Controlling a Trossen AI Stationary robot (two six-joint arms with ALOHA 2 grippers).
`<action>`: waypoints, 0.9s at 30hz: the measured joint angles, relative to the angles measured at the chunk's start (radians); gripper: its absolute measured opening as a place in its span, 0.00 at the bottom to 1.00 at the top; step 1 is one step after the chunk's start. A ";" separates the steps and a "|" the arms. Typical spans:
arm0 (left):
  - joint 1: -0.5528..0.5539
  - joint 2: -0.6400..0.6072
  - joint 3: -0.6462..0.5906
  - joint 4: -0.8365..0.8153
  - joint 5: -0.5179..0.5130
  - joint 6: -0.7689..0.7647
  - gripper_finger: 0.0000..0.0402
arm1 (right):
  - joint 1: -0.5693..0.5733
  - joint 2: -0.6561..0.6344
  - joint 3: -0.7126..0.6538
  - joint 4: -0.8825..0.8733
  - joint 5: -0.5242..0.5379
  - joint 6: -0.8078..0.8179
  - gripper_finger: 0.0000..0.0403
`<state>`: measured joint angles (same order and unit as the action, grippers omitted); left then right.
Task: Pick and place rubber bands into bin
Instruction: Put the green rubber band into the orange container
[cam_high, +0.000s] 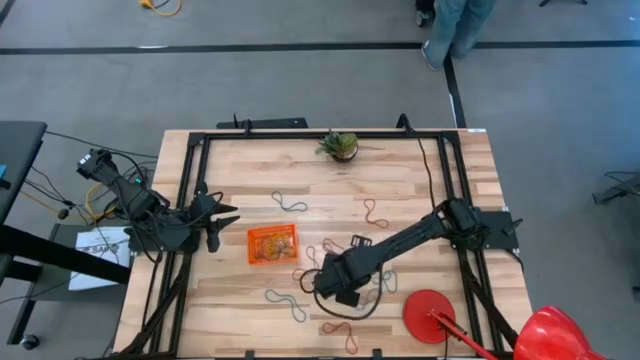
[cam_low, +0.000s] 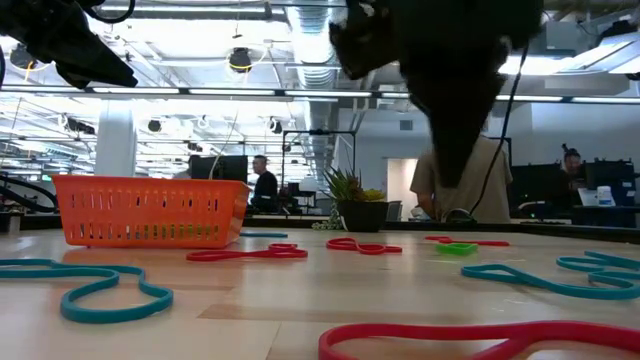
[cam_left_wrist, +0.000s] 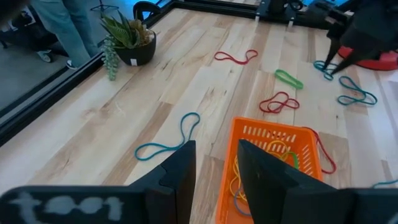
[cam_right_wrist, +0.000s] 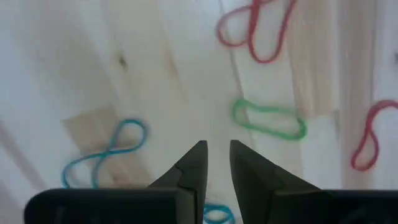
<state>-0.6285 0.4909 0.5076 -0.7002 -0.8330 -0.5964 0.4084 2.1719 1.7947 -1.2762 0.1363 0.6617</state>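
The orange mesh bin (cam_high: 272, 245) stands on the table left of centre with several bands inside; it also shows in the low view (cam_low: 150, 210) and the left wrist view (cam_left_wrist: 273, 158). Loose rubber bands lie around it: a blue one (cam_high: 290, 205), a red one (cam_high: 375, 212), a blue one (cam_high: 285, 300), a red one (cam_high: 340, 333). My right gripper (cam_right_wrist: 217, 155) points down above the table right of the bin, narrowly open and empty, with a green band (cam_right_wrist: 269, 119) and a blue band (cam_right_wrist: 106, 152) below it. My left gripper (cam_left_wrist: 217, 165) is open and empty, left of the bin.
A small potted plant (cam_high: 340, 146) stands at the table's far edge. A flat red round disc (cam_high: 430, 315) lies at the near right. Black frame rails run along the table's left, right and far sides. A person's legs (cam_high: 455, 25) show beyond the far side.
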 joint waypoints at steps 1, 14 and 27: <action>0.000 0.000 0.000 0.000 0.000 0.000 0.27 | -0.002 0.002 -0.010 0.035 0.001 -0.005 0.16; 0.000 0.000 0.000 0.000 0.017 -0.001 0.27 | -0.090 -0.011 -0.238 0.022 -0.011 -0.007 0.16; 0.000 0.000 0.000 -0.007 0.021 -0.002 0.27 | -0.049 -0.370 -0.452 0.210 0.129 -0.155 0.16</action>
<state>-0.6289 0.4910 0.5072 -0.7069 -0.8115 -0.5983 0.3593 1.8023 1.3431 -1.0663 0.2649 0.5069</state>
